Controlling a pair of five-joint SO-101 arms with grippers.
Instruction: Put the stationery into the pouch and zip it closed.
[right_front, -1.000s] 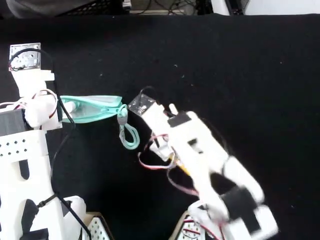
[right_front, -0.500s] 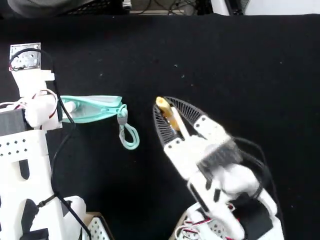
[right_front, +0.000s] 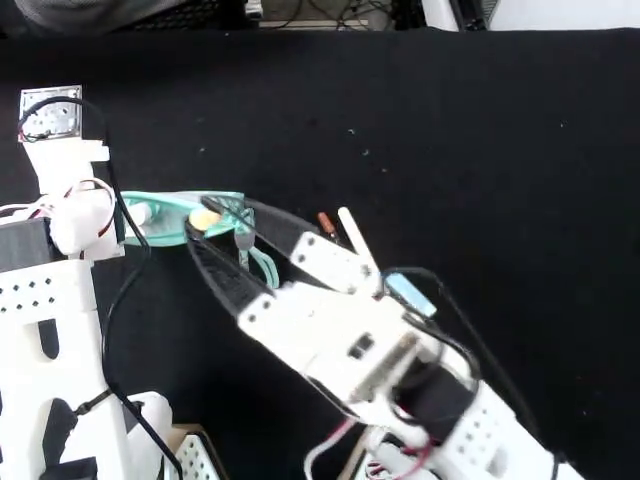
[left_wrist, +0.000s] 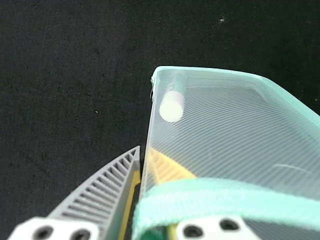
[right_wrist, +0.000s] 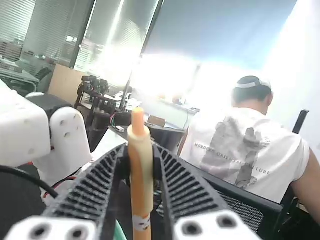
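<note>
1. My right gripper (right_wrist: 140, 150) pinches the pen (right_wrist: 140, 172) between its black ribbed jaws, with the shaft standing out past the tips. I don't slacken that pinch yet.
2. In the high view the pouch (right_front: 172, 220) lies at about 9 o'clock on the table (right_front: 450, 130), its mouth facing up. My left gripper (left_wrist: 142, 162) is clamped on its edge and steadies it.
3. The pen's end sits over the mouth, entering from 4 o'clock. It is still above the lip.
4. My call is to carry the pen upright and high toward 9 o'clock, and to let go only once it is well over the mouth.
5. The zip loop (right_front: 258, 272) hangs at 5 o'clock of the mouth, close under my right arm. I must not snag it.
6. A white cylinder (left_wrist: 171, 106) already lies deep in the pouch, so the pen should slide in beside it.
</note>
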